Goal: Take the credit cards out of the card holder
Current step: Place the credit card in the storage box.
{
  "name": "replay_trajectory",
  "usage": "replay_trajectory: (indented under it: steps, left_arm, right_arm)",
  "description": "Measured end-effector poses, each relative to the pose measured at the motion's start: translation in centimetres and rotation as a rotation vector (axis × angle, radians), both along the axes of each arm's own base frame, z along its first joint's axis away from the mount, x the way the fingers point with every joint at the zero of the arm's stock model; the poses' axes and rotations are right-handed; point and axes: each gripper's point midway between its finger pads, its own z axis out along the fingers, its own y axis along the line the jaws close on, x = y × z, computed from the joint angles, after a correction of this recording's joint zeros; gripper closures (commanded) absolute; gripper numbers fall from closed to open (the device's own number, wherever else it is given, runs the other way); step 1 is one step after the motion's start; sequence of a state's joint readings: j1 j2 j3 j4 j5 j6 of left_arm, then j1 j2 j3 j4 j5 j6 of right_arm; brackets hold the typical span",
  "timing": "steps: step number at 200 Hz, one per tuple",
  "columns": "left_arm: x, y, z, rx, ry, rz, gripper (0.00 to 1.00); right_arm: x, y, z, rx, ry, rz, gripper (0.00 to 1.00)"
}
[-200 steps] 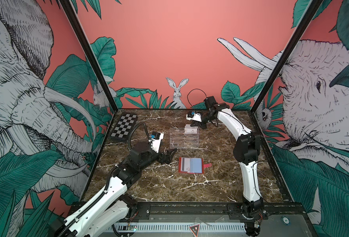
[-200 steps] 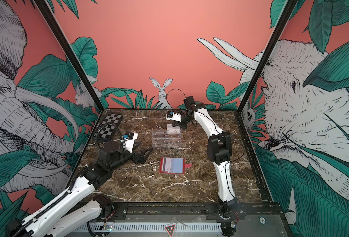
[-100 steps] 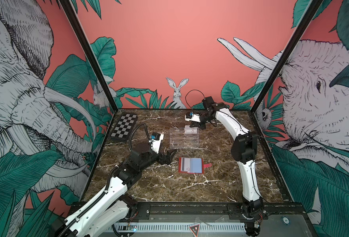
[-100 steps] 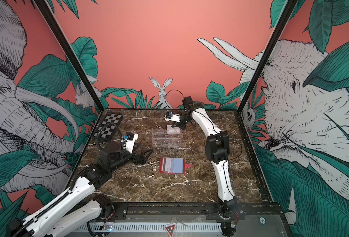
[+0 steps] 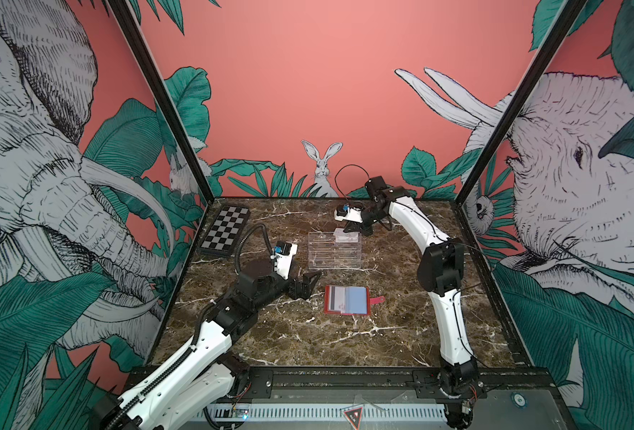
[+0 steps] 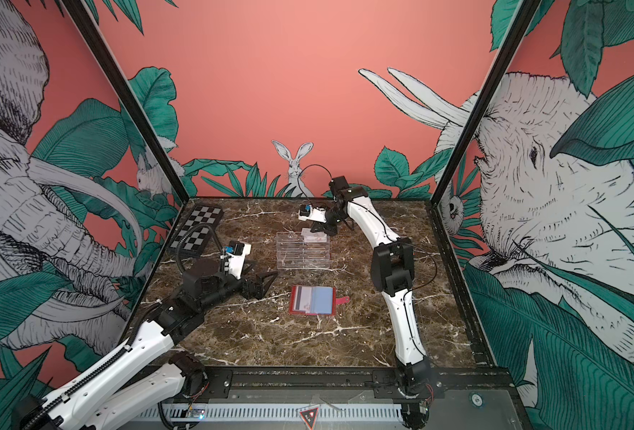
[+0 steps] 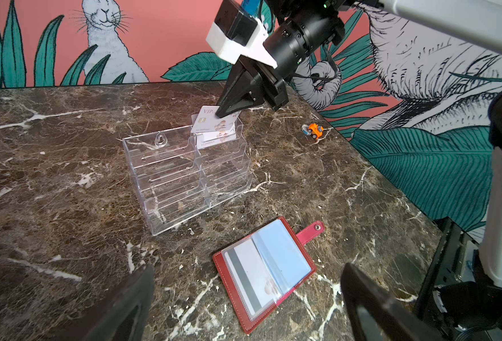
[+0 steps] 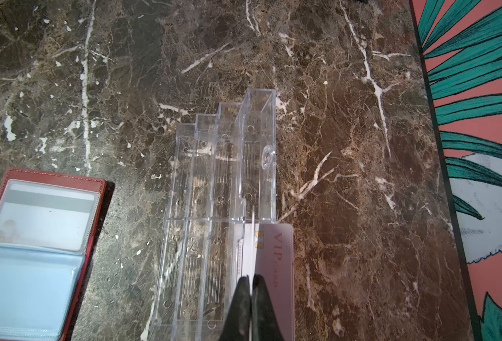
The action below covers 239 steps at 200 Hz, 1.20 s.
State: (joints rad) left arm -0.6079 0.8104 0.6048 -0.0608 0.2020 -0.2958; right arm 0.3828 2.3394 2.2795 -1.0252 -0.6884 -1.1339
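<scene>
Where the card holder [image 7: 264, 274] lies: flat and open on the desk [image 7: 67, 206], in front of the clear rack [image 7: 170, 177], snap tab out to one side.
Inside the holder: one credit card [image 7: 251, 277] under a sleeve on one page, grey stripe showing; the facing sleeve is plain blue.
Right hand [image 7: 224, 111]: clenched on the top edge of a VIP card [image 7: 211, 122] at the rack's rearmost tier.
Rear tier: a second card [image 7: 214, 138] stands there, just beside the held one.
Left hand [image 5: 308, 284]: released, fingers wide, near the holder and apart from it.
</scene>
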Motion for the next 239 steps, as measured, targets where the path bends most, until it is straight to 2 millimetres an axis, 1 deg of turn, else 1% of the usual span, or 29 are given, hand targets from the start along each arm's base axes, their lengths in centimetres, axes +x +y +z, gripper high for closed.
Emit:
replay_trajectory:
  steps: [88,138,239]
  left_arm:
    - [0.0,0.0,-0.2,-0.001,0.003,0.000,0.01]
    - [-0.1,-0.1,-0.1,-0.006,0.003,-0.005,0.01]
    - [-0.1,-0.3,0.0,-0.017,0.003,-0.014,0.01]
  right_arm:
    - [0.3,-0.3,0.1,-0.031,-0.017,-0.012,0.99]
    - [1.0,-0.5,1.7,-0.037,-0.069,-0.017,0.98]
    - [0.7,-0.7,1.3,-0.058,-0.066,-0.006,0.94]
